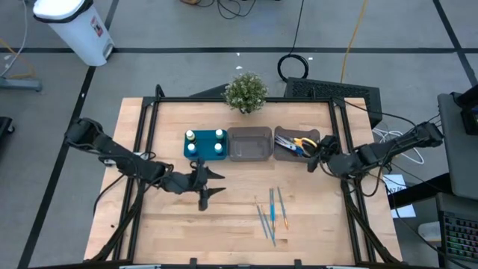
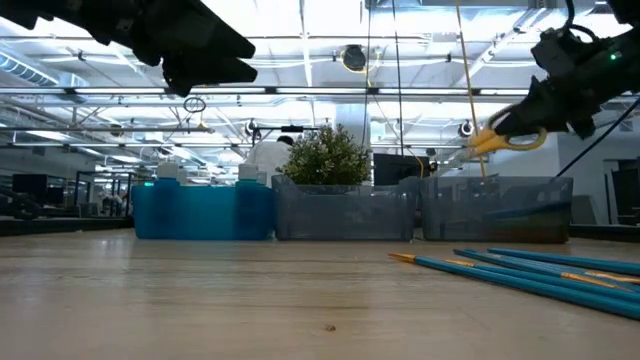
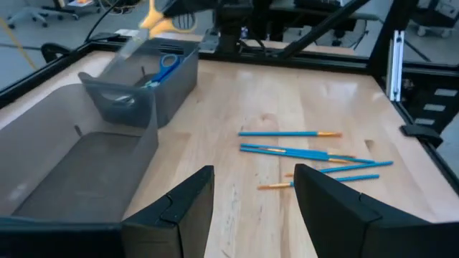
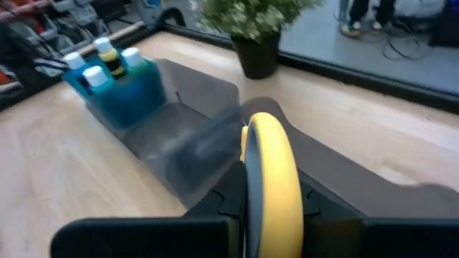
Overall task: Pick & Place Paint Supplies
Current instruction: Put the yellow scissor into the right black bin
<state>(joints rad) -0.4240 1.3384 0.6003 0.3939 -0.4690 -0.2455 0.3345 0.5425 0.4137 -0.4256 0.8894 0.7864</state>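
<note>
My right gripper (image 1: 317, 155) hangs over the right grey bin (image 1: 286, 153), shut on yellow-handled scissors (image 2: 508, 135). Blue-handled scissors (image 3: 166, 67) lie in that same bin. My left gripper (image 3: 251, 208) is open above bare table, near the teal tray (image 1: 204, 154) and touching nothing. The tray holds white-capped bottles (image 4: 107, 61) standing upright. Several thin blue brushes (image 1: 270, 213) lie flat on the wood toward the table's near side, also visible in the left wrist view (image 3: 308, 153). My right gripper pinches the scissors by a yellow handle loop (image 4: 269, 168) between its two fingers (image 4: 323, 208). The scissors hang above the right bin, lifted clear of the table. Their grey blades (image 3: 133, 46) slant down toward the bin.
An empty grey bin (image 1: 250, 146) sits between the teal tray and the right bin. A small potted plant (image 1: 245, 91) stands at the table's far edge. Black frame rails (image 1: 146, 127) run along the table's sides. Open wood lies between my left gripper and the brushes.
</note>
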